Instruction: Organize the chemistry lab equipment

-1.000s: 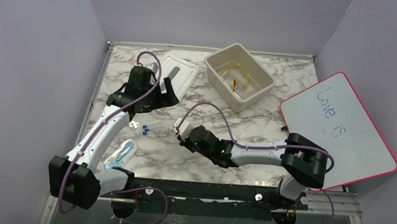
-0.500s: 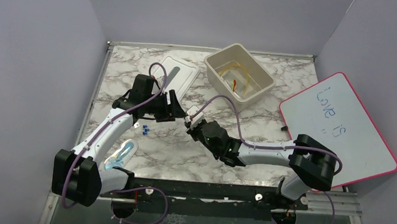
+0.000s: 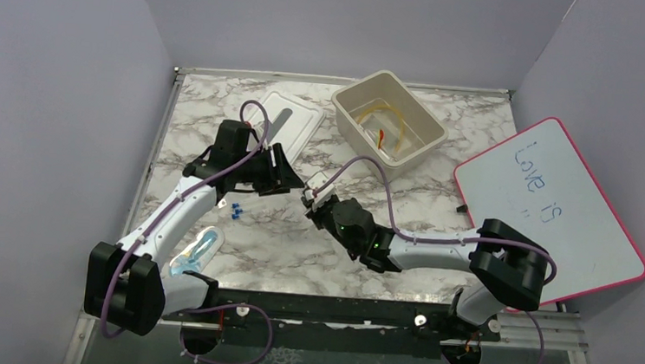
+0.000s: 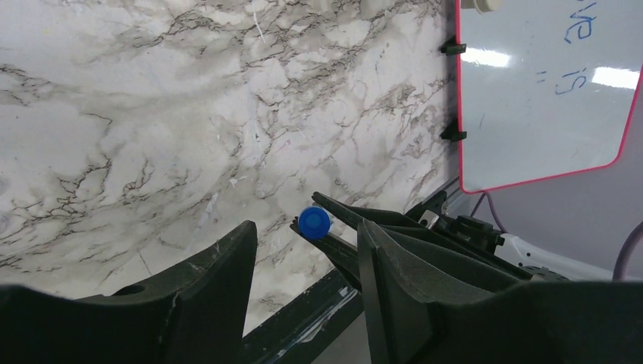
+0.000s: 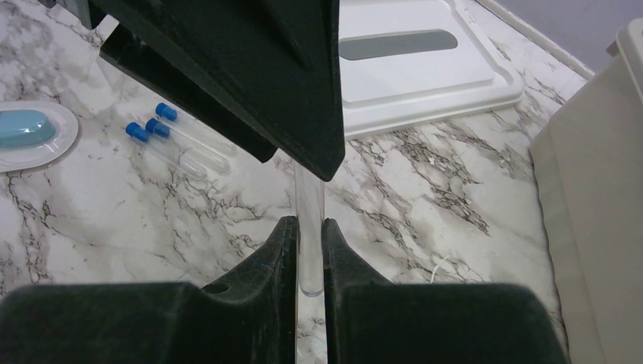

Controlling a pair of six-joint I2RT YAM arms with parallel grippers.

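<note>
**Status.** The R gripper (image 5: pixel 309 231) is clamped on a clear test tube (image 5: pixel 309 193), gripping low on the barrel and holding it off the table (image 3: pixel 439 200) at mid-bench. The L gripper (image 4: pixel 305 227) has its jaws apart, one on each side of the tube's blue cap (image 4: pixel 314 221). We see no contact there.

**Handling (our est.).**
- The tube looks light, rigid, thin-walled and smooth. We cannot tell glass from plastic, so treat it as fragile.
- It is likely to slip along its axis, and it will roll if laid flat.
- Take hold w/ the L pads across the barrel just below the cap, using light force only.
- Avoid gripping the cap alone, as it may pull off.
- Release R only once L is seated.

**Other items.** Three more capped tubes (image 5: pixel 178 144) lie side by side on the table. The amber tubing (image 3: pixel 389 122) sits in the beige bin (image 3: pixel 356 137) at the rear.
</note>
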